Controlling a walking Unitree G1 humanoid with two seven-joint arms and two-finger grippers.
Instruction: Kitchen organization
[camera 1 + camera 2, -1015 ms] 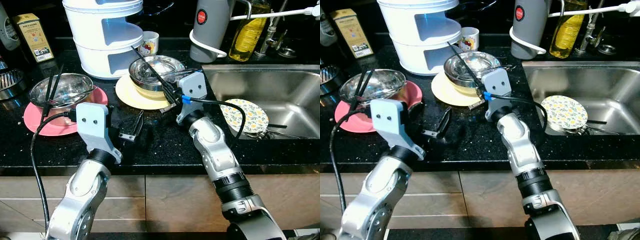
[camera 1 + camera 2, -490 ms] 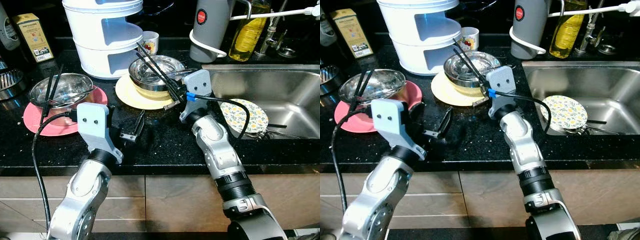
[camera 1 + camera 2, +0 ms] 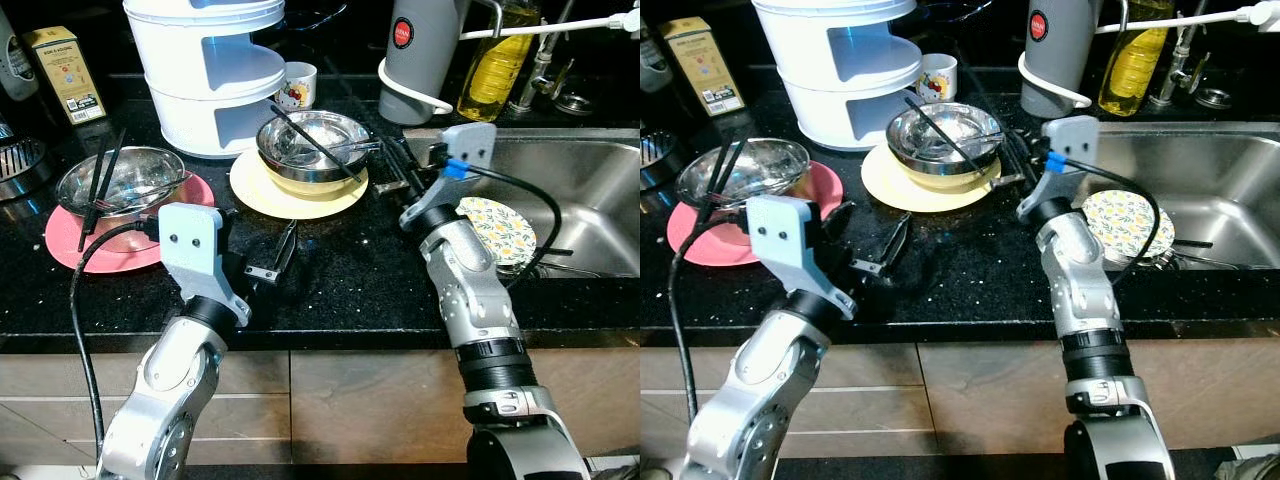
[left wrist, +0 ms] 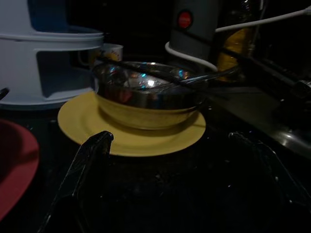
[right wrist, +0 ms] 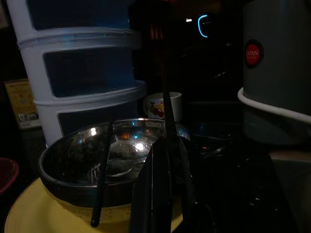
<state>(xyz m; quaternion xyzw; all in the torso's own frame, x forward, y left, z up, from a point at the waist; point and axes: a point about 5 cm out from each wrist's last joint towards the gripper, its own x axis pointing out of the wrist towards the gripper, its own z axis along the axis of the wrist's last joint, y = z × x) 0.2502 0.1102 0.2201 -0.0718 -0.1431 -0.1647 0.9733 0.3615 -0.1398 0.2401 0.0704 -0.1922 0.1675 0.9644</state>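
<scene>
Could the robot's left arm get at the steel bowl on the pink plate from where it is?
Probably yes. The left gripper hangs open over bare counter, with the steel bowl on the pink plate close by toward its left, nothing standing between.

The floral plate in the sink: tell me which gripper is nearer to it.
Right. The right gripper is over the counter at the sink's edge, just beside the floral plate. The left gripper hovers over the counter near the yellow plate, farther away.
</scene>
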